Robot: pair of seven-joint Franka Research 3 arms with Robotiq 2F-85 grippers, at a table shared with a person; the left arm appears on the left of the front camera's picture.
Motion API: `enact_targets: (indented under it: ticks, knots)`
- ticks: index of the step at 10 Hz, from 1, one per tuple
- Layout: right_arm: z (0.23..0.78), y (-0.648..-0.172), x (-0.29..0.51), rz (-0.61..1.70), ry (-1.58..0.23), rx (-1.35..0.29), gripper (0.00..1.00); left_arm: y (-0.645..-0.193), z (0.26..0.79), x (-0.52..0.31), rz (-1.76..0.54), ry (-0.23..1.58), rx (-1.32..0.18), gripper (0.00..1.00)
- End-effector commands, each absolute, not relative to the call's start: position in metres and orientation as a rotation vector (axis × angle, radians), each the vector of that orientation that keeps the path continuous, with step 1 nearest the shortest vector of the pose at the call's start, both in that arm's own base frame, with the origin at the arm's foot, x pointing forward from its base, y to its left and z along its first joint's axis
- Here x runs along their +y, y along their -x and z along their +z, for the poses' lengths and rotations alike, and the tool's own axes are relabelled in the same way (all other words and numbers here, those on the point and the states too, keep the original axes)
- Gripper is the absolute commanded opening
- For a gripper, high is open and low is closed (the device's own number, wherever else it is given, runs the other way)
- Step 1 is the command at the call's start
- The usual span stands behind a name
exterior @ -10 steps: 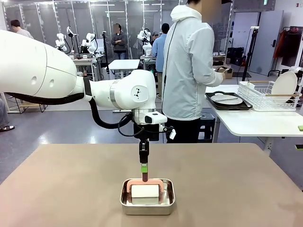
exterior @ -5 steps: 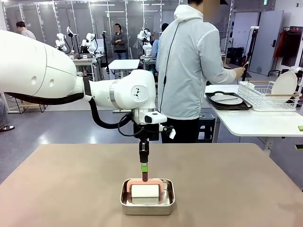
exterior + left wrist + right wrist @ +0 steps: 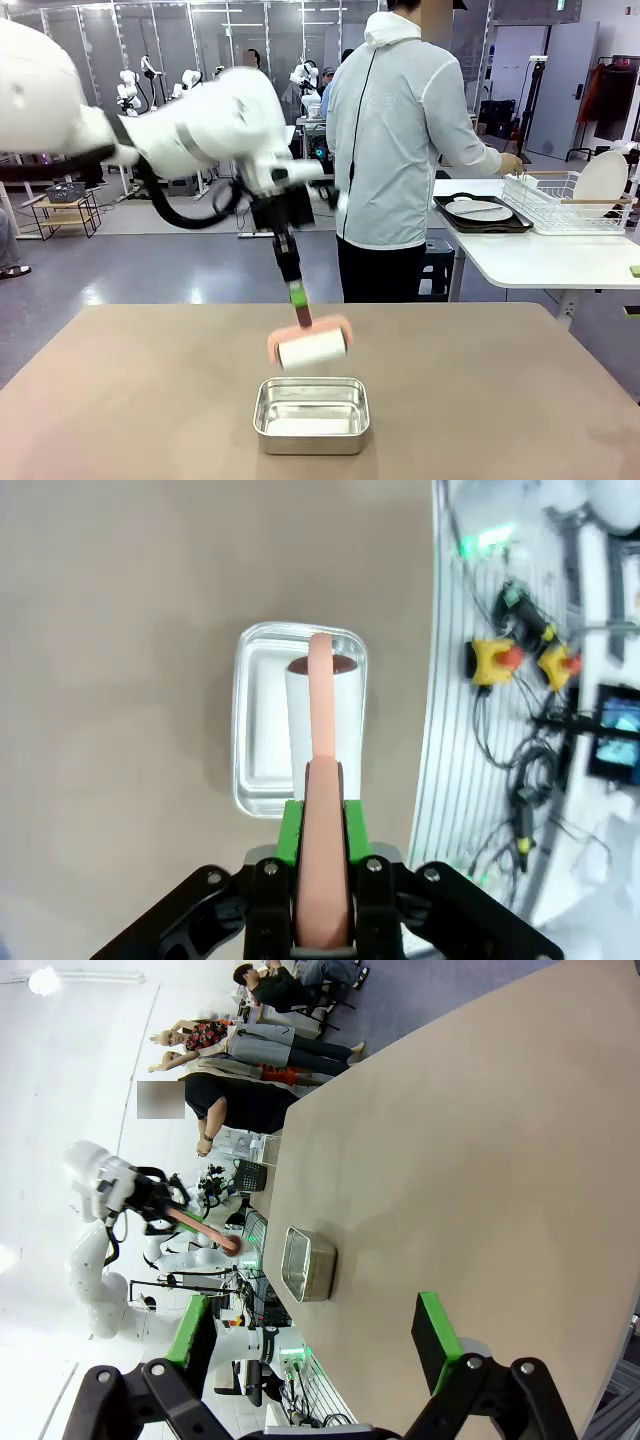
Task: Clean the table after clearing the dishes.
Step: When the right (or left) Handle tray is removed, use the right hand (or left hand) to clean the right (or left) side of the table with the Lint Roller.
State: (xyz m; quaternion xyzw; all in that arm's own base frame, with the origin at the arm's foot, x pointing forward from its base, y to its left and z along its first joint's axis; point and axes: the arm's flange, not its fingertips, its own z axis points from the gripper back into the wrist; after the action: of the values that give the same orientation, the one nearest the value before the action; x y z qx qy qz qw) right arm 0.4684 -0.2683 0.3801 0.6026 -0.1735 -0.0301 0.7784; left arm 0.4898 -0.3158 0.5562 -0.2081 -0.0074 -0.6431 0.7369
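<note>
The tan table holds a square steel tin near its front edge. My left gripper is shut on the pink handle of a white roller, which hangs tilted just above the tin. In the left wrist view the green pads clamp the handle, and the roller hangs over the tin. My right gripper is open and empty above the table. One white plate lies on a dark tray on the white side table, another stands in a wire rack.
A person in a light jacket stands at the table's far edge, back turned, one hand at the wire rack. The tin also appears far off in the right wrist view. Bare tabletop lies left and right of the tin.
My left arm has lifted the roller out of the tin, swinging up and tilting. The person's hand moved down to the rack.
</note>
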Motion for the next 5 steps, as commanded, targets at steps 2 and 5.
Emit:
enact_targets:
  ticks: [2,5]
  knots:
    - [0.383,-0.465,-0.266,-0.061,-1.299,-0.363,1.00,-0.484,0.591,-0.225,-0.965,0.451,-0.115,0.15]
    - [0.383,-0.465,-0.266,-0.061,-1.299,-0.363,1.00,-0.493,0.581,-0.165,-0.589,0.544,-0.210,0.15]
